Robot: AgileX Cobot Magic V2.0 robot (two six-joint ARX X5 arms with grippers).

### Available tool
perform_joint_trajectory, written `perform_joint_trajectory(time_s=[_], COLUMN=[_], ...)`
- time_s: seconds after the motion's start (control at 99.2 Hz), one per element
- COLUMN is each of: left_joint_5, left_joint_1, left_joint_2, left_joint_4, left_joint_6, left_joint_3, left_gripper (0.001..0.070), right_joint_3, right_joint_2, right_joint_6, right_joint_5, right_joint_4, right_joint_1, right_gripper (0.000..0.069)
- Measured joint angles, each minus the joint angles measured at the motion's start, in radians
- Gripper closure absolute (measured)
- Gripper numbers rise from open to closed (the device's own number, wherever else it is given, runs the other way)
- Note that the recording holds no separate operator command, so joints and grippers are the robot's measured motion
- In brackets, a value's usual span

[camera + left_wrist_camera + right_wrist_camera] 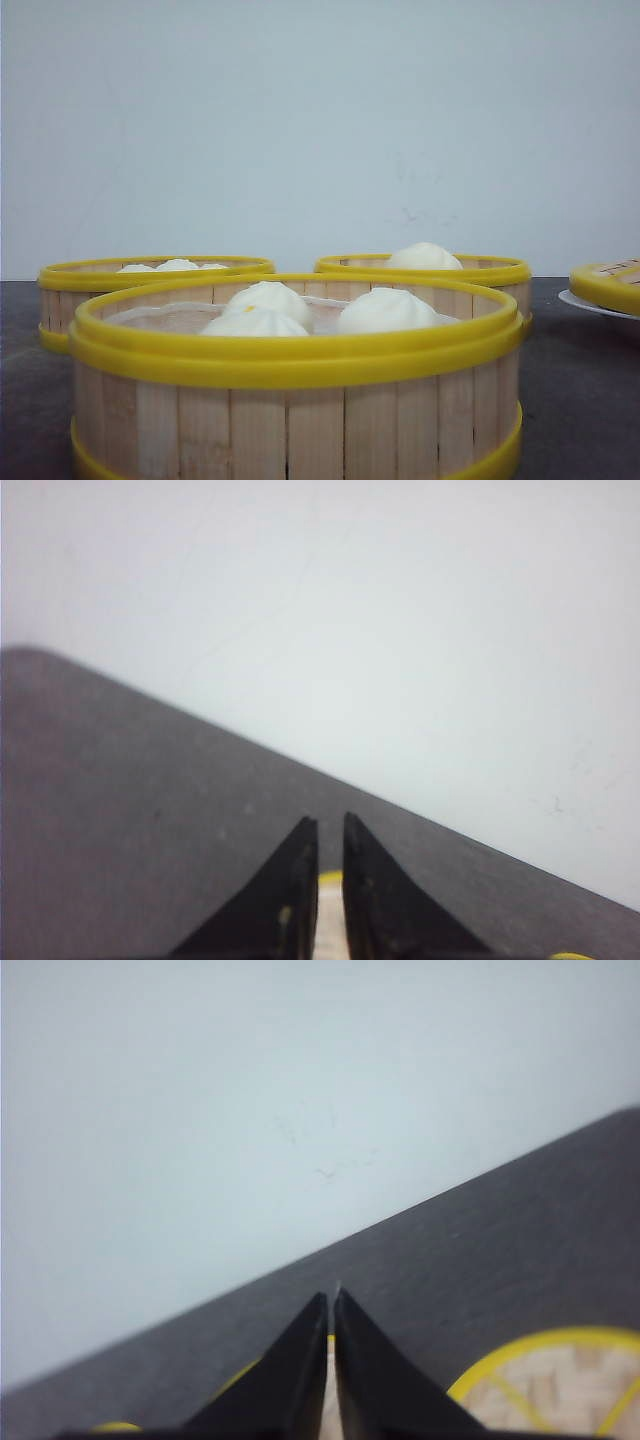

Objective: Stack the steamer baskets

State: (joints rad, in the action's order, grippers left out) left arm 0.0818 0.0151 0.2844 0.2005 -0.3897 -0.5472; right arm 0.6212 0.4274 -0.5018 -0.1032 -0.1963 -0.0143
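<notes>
Three steamer baskets stand apart on the dark table. The nearest steamer basket [295, 400] fills the front view, with a second steamer basket [60, 305] behind it on the left and a third steamer basket [490, 275] behind it on the right. All hold white buns [385, 310]. No arm shows in the front view. My left gripper [330, 825] has its black fingers nearly together, and a sliver of yellow rim and pale slats [330, 910] shows through the slit. My right gripper [331, 1298] is shut, with a yellow basket rim [245, 1372] beyond it. I cannot tell which basket either wrist view shows.
A flat yellow-rimmed slatted lid [608, 283] rests on a white plate [590, 303] at the right edge, and the lid [560, 1390] also shows in the right wrist view. A pale wall stands behind the table [585, 400].
</notes>
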Motion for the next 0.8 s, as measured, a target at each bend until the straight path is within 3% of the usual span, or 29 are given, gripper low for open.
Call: perform_joint_trajectory(time_s=[0.181, 0.232, 0.323, 0.403, 0.796], left_joint_5=[-0.002, -0.01, -0.041, -0.062, -0.063], left_joint_1=[0.0, 0.0, 0.0, 0.006, 0.058], left_joint_2=[0.176, 0.214, 0.273, 0.336, 0.772], left_joint_4=[0.091, 0.096, 0.121, 0.129, 0.157], left_joint_6=[0.09, 0.11, 0.143, 0.169, 0.211], left_joint_3=[-0.194, -0.208, -0.209, -0.209, -0.349], left_gripper=[0.0663, 0.0592, 0.0422, 0.035, 0.0322], right_joint_3=[0.208, 0.222, 0.221, 0.221, 0.221], right_joint_2=[0.179, 0.202, 0.223, 0.232, 0.292], right_joint_6=[0.189, 0.218, 0.244, 0.252, 0.269], right_joint_5=[-0.011, -0.028, -0.04, -0.044, -0.048], right_joint_4=[-0.131, -0.137, -0.159, -0.159, -0.158], right_joint_1=[0.001, 0.004, 0.025, 0.041, 0.092], right_gripper=[0.0664, 0.0599, 0.0422, 0.0352, 0.0323])
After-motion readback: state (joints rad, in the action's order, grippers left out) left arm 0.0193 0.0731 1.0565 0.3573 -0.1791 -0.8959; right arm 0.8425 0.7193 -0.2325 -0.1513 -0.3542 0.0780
